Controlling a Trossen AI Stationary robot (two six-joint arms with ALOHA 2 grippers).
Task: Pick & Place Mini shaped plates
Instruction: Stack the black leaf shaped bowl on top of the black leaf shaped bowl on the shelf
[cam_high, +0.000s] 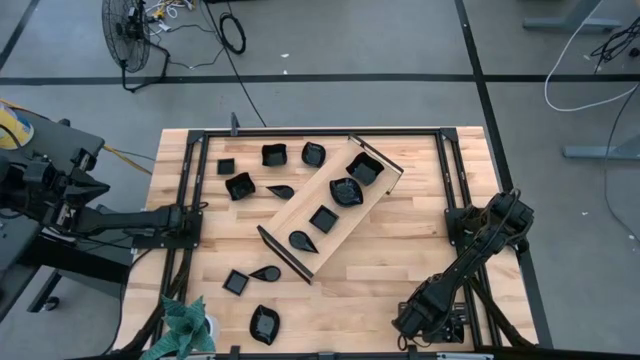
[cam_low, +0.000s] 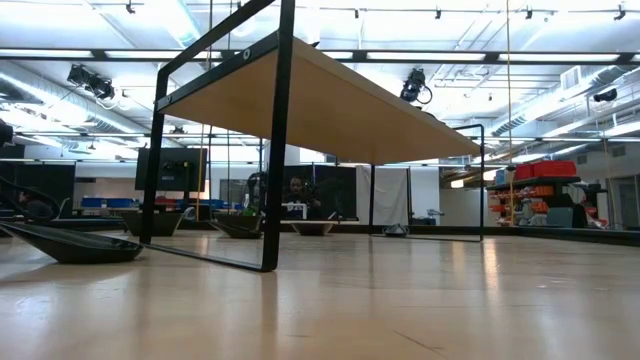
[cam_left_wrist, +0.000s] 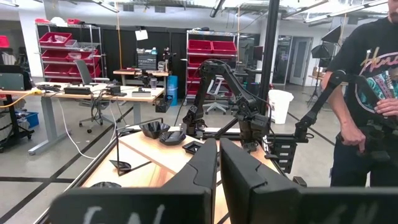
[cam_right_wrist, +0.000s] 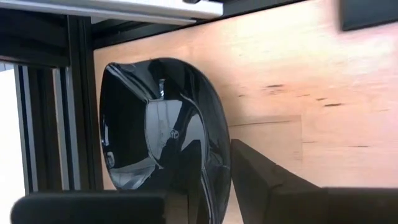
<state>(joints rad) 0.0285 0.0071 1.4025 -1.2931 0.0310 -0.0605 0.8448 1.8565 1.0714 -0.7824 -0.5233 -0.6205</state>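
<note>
From above, the light-wood tray (cam_high: 330, 205) lies slantwise mid-table holding four mini shaped plates (cam_high: 346, 191), with more black dishes scattered around it; the left gripper (cam_high: 185, 218) waits at the table's left edge and the right gripper (cam_high: 415, 320) sits low at the near right corner. The left wrist view shows its fingers (cam_left_wrist: 202, 168) pressed together on nothing. In the right wrist view the right gripper's fingers (cam_right_wrist: 261, 177) straddle the rim of a glossy black teardrop plate (cam_right_wrist: 155, 124) on the wood beside the frame rail; whether they pinch it yet I cannot tell.

Four cameras, one table (cam_high: 420, 250).
Overhead looks down; low one level; wrist cameras close in; all share it.
</note>
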